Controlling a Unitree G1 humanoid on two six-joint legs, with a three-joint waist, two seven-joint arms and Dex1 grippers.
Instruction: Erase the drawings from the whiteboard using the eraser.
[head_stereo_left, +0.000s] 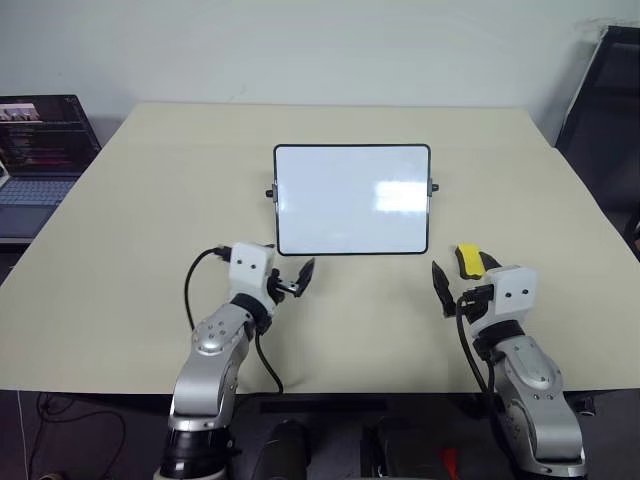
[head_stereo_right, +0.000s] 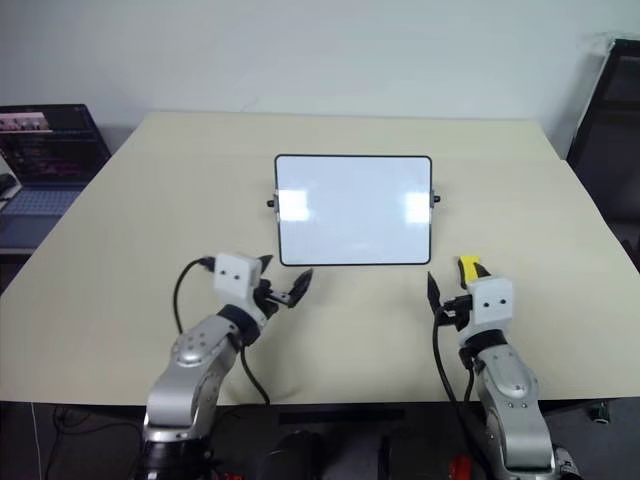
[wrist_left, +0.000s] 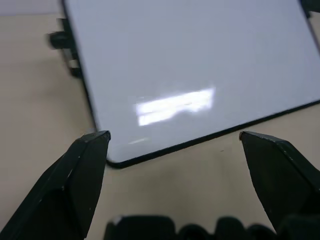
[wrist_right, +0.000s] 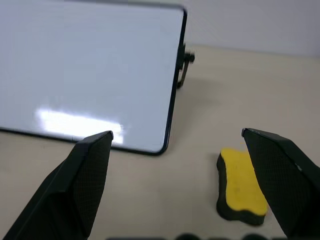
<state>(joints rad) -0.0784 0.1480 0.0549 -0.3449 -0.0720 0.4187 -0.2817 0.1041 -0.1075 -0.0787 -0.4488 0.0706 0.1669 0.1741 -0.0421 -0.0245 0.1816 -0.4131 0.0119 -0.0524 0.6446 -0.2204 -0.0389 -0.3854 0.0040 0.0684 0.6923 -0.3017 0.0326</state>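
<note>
Right gripper (head_stereo_left: 452, 287): jaws spread wide, holding nothing, touching nothing. It hangs above the table (head_stereo_left: 120, 230), near the front edge on the right side. The eraser (wrist_right: 241, 186) lies flat on the table just beyond it, close by its right finger and free of both: a small yellow block with wavy sides and a dark underside.

Left gripper (head_stereo_left: 290, 278): jaws likewise wide apart and empty, held just in front of the near left corner of the board (head_stereo_left: 350, 200), clear of it.

The board stands midway across the table, between and beyond the two grippers, tilted back on small black side knobs. It is a glossy white rectangle in a thin black frame with rounded corners. Its face shows light glare; no drawings can be made out on it.

The table is smooth, matt and beige. A laptop (head_stereo_left: 40, 150) sits open at the far left, off the table.
</note>
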